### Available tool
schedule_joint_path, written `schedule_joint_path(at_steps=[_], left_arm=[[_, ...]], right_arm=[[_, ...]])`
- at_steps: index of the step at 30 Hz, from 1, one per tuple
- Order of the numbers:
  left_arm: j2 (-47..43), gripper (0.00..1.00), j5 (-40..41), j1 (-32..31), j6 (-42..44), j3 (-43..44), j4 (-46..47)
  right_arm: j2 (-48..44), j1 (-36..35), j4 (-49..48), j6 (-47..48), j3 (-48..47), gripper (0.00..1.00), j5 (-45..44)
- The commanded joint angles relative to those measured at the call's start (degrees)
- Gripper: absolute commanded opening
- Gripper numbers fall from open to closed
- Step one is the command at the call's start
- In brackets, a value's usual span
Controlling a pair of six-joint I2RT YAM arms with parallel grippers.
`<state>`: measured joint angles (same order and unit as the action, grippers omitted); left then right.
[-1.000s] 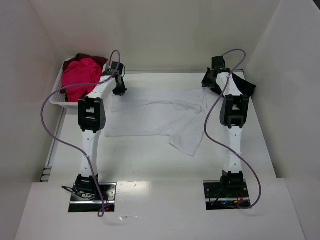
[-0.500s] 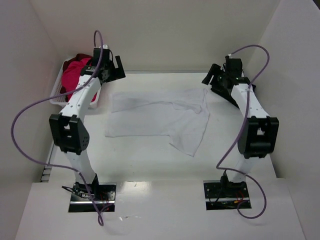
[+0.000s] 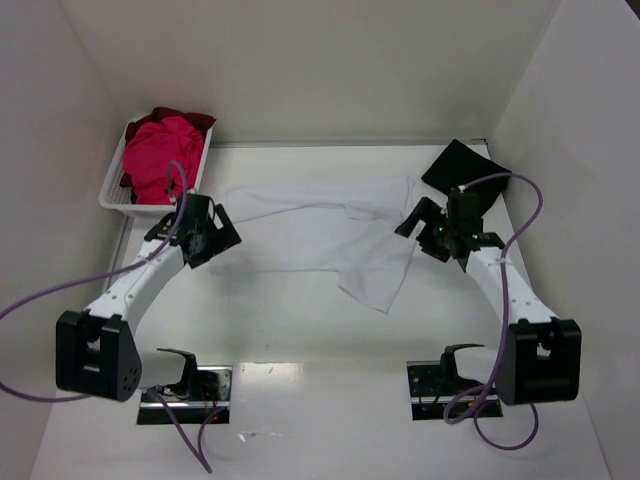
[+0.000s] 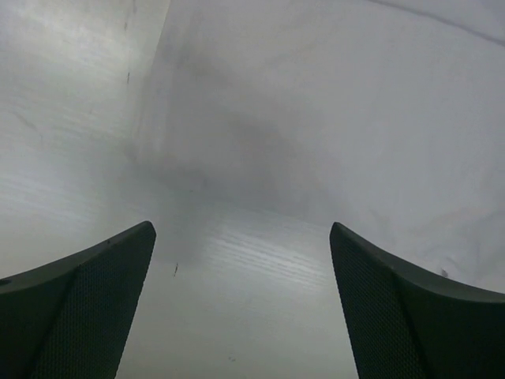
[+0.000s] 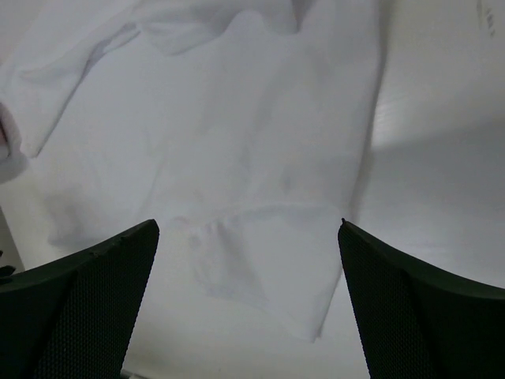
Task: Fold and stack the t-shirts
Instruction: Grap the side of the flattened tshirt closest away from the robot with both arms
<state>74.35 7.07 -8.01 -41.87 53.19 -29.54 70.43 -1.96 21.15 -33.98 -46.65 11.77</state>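
A white t-shirt (image 3: 320, 235) lies spread across the middle of the table, one sleeve pointing to the near right. A black t-shirt (image 3: 463, 168) lies folded at the back right. A pink t-shirt (image 3: 158, 162) and a dark red one (image 3: 190, 119) are heaped in the basket. My left gripper (image 3: 202, 238) hovers open over the shirt's left edge; its wrist view shows the white t-shirt (image 4: 355, 118) ahead and bare table between the fingers (image 4: 87, 308). My right gripper (image 3: 430, 236) hangs open over the right edge, with the white t-shirt (image 5: 237, 158) below and nothing held.
A white slatted basket (image 3: 113, 196) stands at the back left corner. White walls close in the table on the left, back and right. The arm bases (image 3: 185, 385) sit at the near edge, with purple cables looping beside both arms.
Both grippers opened and let go of the white t-shirt's far corners, then drew back toward the near side. The shirt now lies flat.
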Motion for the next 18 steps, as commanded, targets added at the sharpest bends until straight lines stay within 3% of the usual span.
schedule_joint_path(at_steps=[1,10,18], left_arm=[[-5.2,0.98,0.8,0.5,-9.1,-7.3,5.9],[-2.2,0.93,4.4,3.6,-10.8,-12.7,8.8],[2.1,0.86,9.4,4.1,-10.3,-12.1,9.3]], right_arm=[[-7.1,-5.1,-2.9,-7.7,5.3,1.00,-1.1],[-14.6,-7.8,-4.0,-14.0,13.9,1.00,-4.0],[-13.7,-7.8,-3.5,-14.0,14.4,1.00,-6.5]])
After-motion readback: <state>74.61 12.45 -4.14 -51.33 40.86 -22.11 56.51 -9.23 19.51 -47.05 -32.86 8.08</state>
